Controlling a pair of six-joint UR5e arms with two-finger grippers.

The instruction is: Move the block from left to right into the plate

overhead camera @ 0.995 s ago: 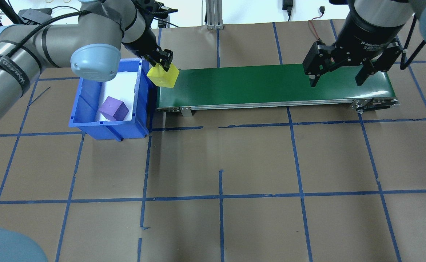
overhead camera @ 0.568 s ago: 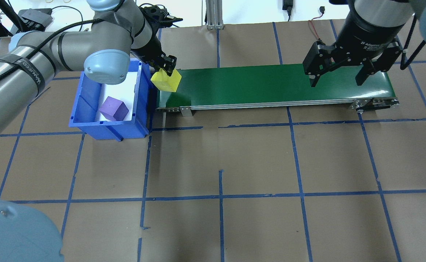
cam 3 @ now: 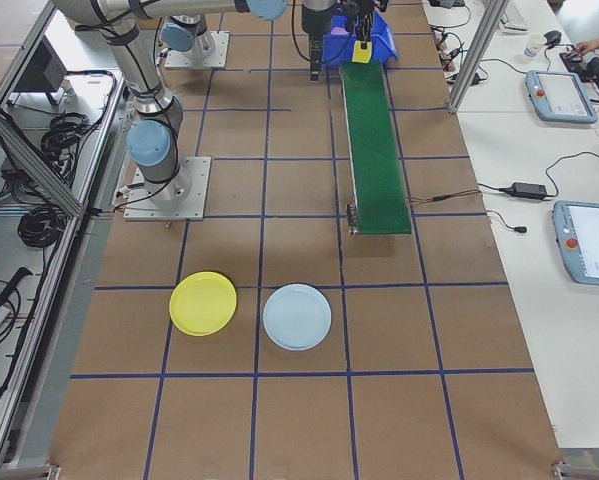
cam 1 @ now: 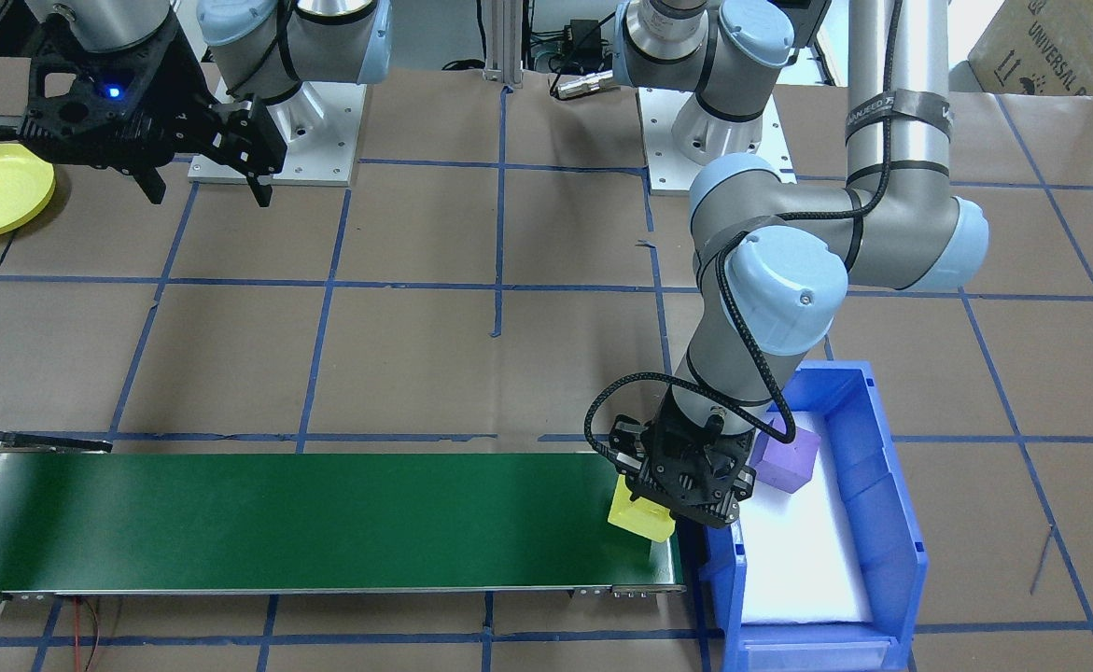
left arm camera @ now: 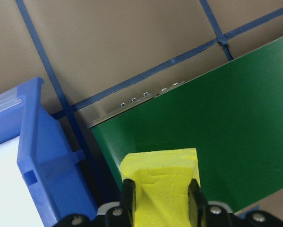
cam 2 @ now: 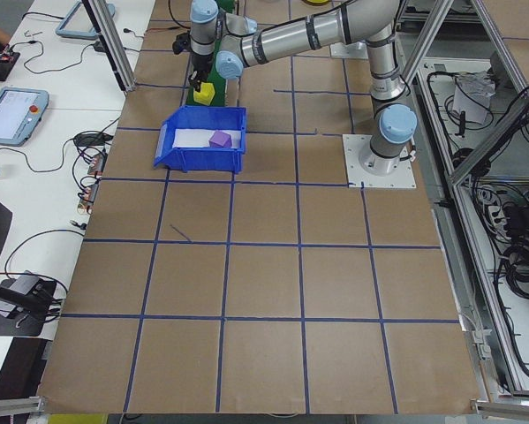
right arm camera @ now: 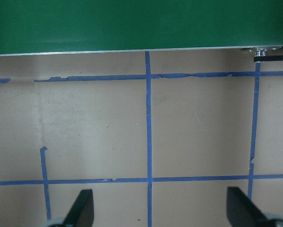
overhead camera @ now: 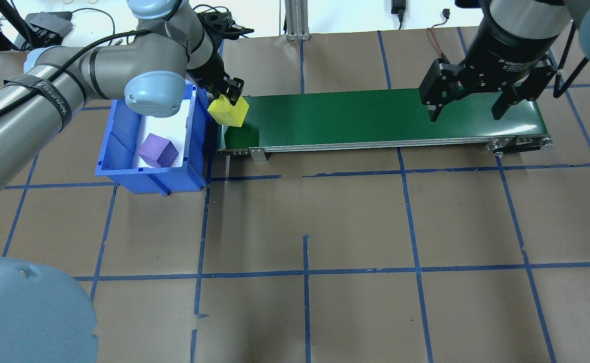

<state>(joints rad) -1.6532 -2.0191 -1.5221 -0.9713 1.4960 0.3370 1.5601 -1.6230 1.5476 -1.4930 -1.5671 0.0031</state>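
Since the earlier frame my left gripper [overhead camera: 232,95], fingers clamped on the yellow block [overhead camera: 230,111], had lowered toward the green belt [overhead camera: 375,117] end; releasing so near the edge risked a tumble, while the right gripper [overhead camera: 463,103] hung wide open, empty.

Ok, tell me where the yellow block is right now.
In the overhead view the yellow block is held in the left gripper over the left end of the green conveyor belt, just beside the blue bin.

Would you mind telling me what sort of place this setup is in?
Most likely a robotics lab: a paper-covered table gridded with blue tape, a framed cell, a small green conveyor, and teach pendants on a side bench.
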